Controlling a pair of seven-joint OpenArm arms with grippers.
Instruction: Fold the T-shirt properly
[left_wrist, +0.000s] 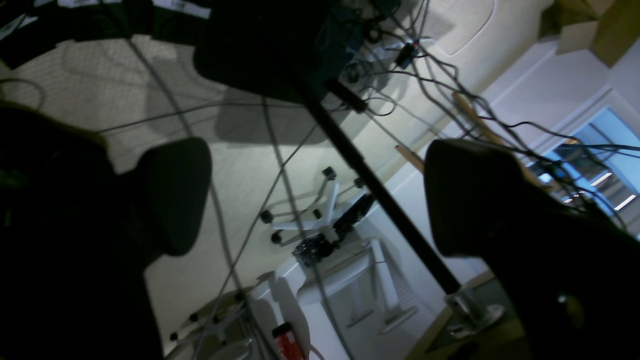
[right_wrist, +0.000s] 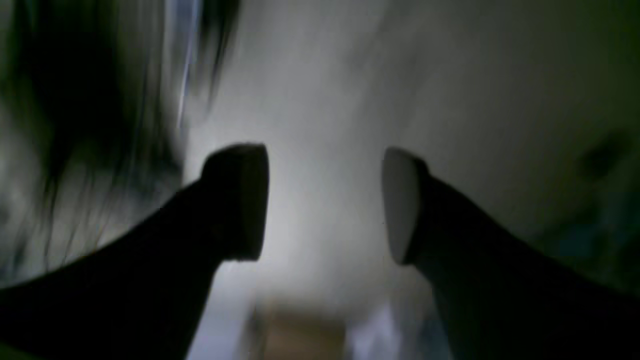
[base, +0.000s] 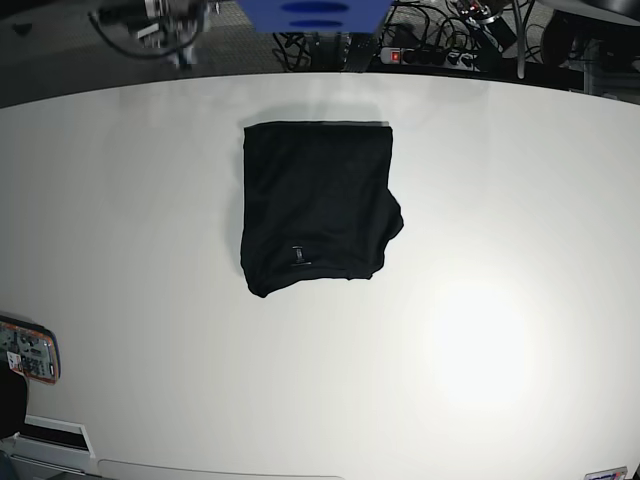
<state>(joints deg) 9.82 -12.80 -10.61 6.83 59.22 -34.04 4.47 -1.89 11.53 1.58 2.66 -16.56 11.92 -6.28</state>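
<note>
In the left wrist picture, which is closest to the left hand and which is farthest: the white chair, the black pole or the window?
1. The black pole, crossing just in front of the left hand.
2. The white chair, on the floor behind the pole.
3. The window, far off on the right.

White table (base: 520, 220) fills most of the base view, with a bright glare patch toward its right side. Power strip (base: 420, 55) with a red switch and tangled cables sits past the far edge, a blue object (base: 315, 12) at top centre, and a red-and-grey device (base: 28, 352) at the table's left edge. Left wrist view: white office chair base (left_wrist: 320, 215) with casters, black pole (left_wrist: 380, 195), loose cables (left_wrist: 440, 65), a window (left_wrist: 600, 165).
</note>
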